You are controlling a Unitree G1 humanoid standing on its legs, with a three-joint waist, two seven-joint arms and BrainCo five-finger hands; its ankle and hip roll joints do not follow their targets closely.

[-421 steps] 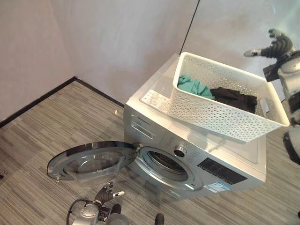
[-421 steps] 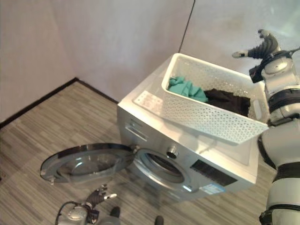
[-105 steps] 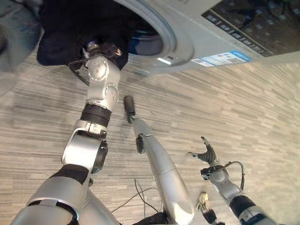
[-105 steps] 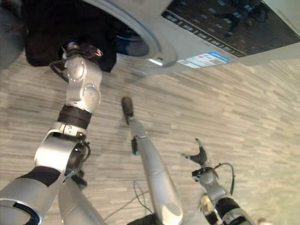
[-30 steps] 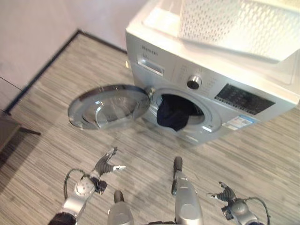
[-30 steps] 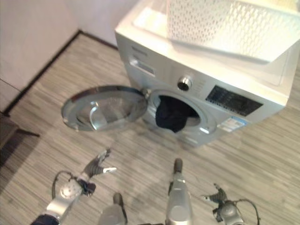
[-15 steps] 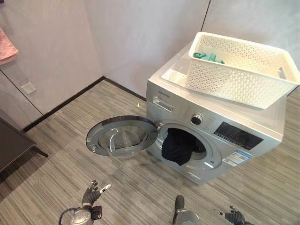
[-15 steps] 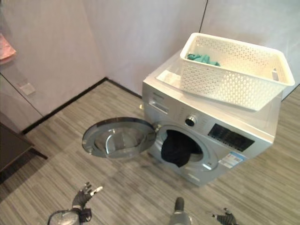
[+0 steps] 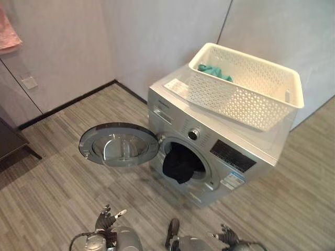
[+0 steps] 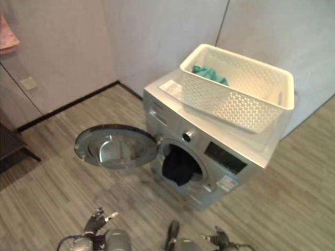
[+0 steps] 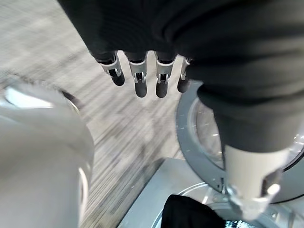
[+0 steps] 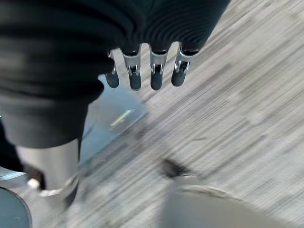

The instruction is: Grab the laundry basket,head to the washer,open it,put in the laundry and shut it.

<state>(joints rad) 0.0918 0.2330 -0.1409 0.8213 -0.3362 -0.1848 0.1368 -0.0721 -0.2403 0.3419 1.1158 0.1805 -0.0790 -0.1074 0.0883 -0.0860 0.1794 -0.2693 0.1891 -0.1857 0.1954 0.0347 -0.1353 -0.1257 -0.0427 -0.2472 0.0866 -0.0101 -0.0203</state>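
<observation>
Floor of grey planks, walls behind; washer door swung open, dark garment apparently draped over rim; basket atop; both hands' fingers loose, empty.

Glossy silver washer, perforated, probably plastic basket, soft dark cloth, wood-grain floor.

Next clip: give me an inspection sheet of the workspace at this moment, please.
Surface: grey striped plank floor.
Job's things: silver front-loading washer, its round door swung open; black garment hanging from the drum opening; white perforated plastic basket on top, teal cloth inside.
Clutter: nothing seen.
Hands: left hand and right hand low, open, empty.
Cables: none seen on the wall.
Surroundings: pale walls, dark skirting, pink cloth hanging.
</observation>
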